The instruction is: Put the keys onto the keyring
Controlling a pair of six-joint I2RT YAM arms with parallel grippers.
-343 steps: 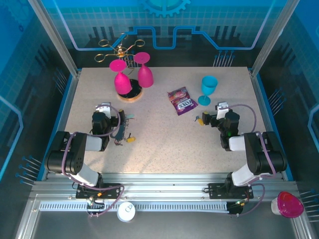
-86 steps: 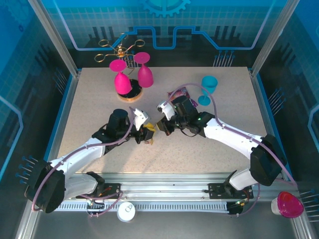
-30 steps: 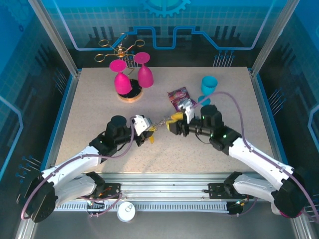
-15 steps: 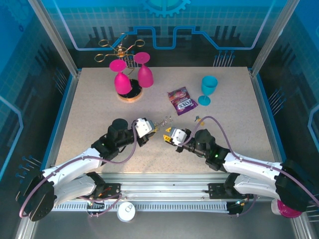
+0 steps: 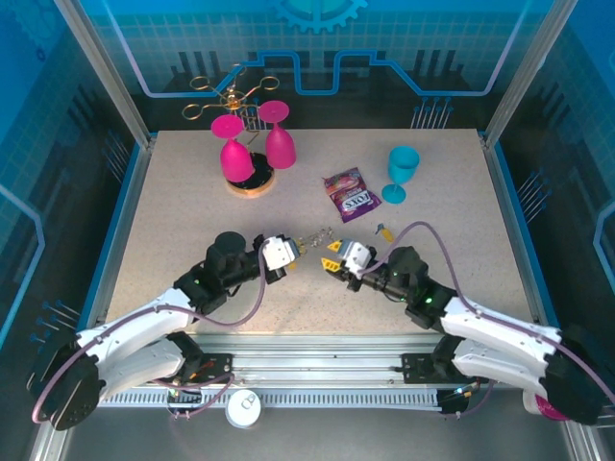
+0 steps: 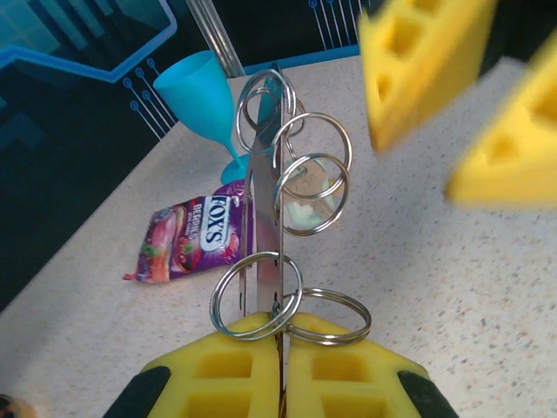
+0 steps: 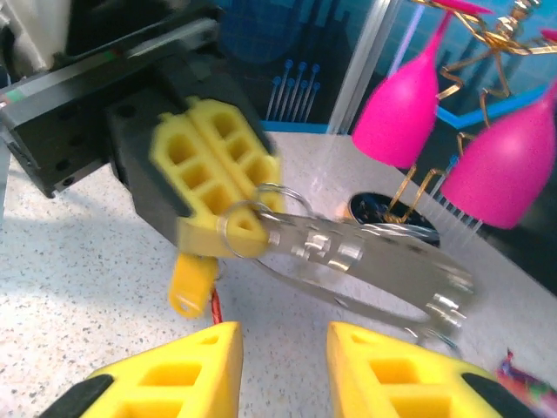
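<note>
The left gripper [image 6: 280, 335] is clamped on the keyring [image 6: 261, 218] at bottom centre of the left wrist view, with the flat metal strip upright and its thin rings free above. The right gripper [image 7: 283, 357], at the bottom of its own view, is parted and empty, near the rings. The rings are likely light, stiff and slippery, so grip each key by its plastic head. A yellow-headed key [image 7: 191, 283] hangs left of centre, below the left gripper.

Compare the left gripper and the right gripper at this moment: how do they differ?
The left gripper is shut on the keyring; the right gripper stands open with nothing between its jaws. The left gripper reaches rightward, the right gripper leftward, facing the keyring. Both have yellow fingers and hang over the table.
</note>
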